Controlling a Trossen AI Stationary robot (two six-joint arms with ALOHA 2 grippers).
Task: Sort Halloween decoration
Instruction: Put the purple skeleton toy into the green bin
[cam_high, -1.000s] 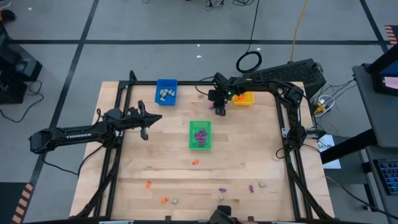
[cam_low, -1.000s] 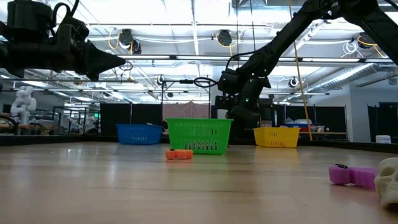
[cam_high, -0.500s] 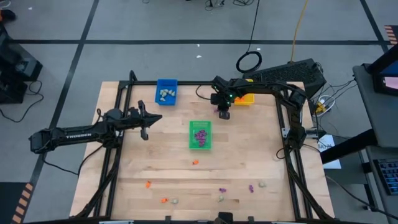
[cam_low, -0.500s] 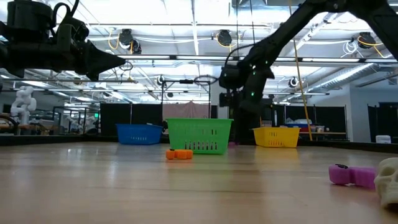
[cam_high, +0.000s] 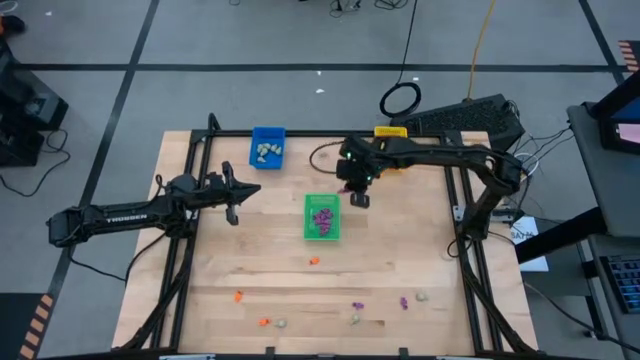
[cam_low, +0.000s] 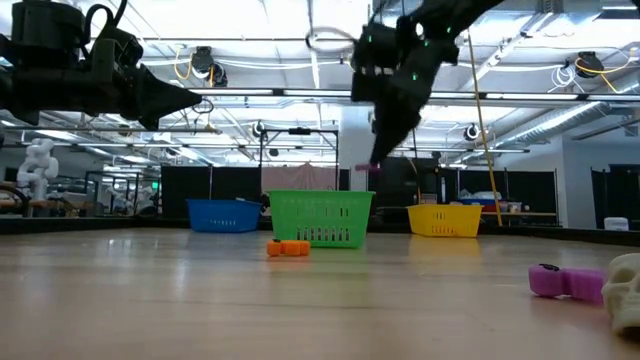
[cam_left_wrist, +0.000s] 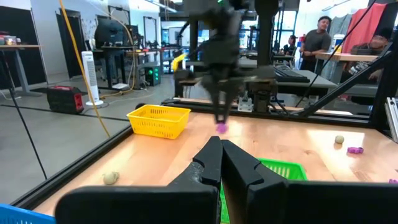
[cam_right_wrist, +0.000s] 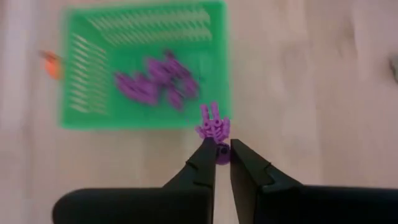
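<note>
My right gripper (cam_right_wrist: 222, 146) is shut on a purple trinket (cam_right_wrist: 214, 129), raised above the table just right of the green tray (cam_high: 322, 217), which holds several purple trinkets (cam_right_wrist: 158, 81). The low view shows this gripper (cam_low: 374, 166) high above that tray (cam_low: 320, 218). My left gripper (cam_high: 235, 200) waits shut over the table's left part, touching nothing. Loose orange (cam_high: 314, 261), purple (cam_high: 404, 301) and pale (cam_high: 354, 318) trinkets lie near the table's near edge. Pale trinkets sit in the blue tray (cam_high: 267, 147). My right gripper pinches the purple trinket by its lower end (cam_right_wrist: 219, 144) between its two fingertips, coming from above and pointing down. The trinket is lifted clear of the table, and its pronged end (cam_right_wrist: 212, 121) sticks out beyond the fingertips.
The yellow tray (cam_low: 445, 219) stands near the far right corner and the blue tray (cam_low: 222, 214) near the far edge. Black frame rails run along the table's sides. Bare wood lies between the green tray and the loose trinkets. People stand beyond the table (cam_left_wrist: 317, 37).
My right gripper has risen and moved from beside the yellow tray toward the table's near edge, and is still moving as it nears the green tray's far right corner, carrying the purple trinket with it.
</note>
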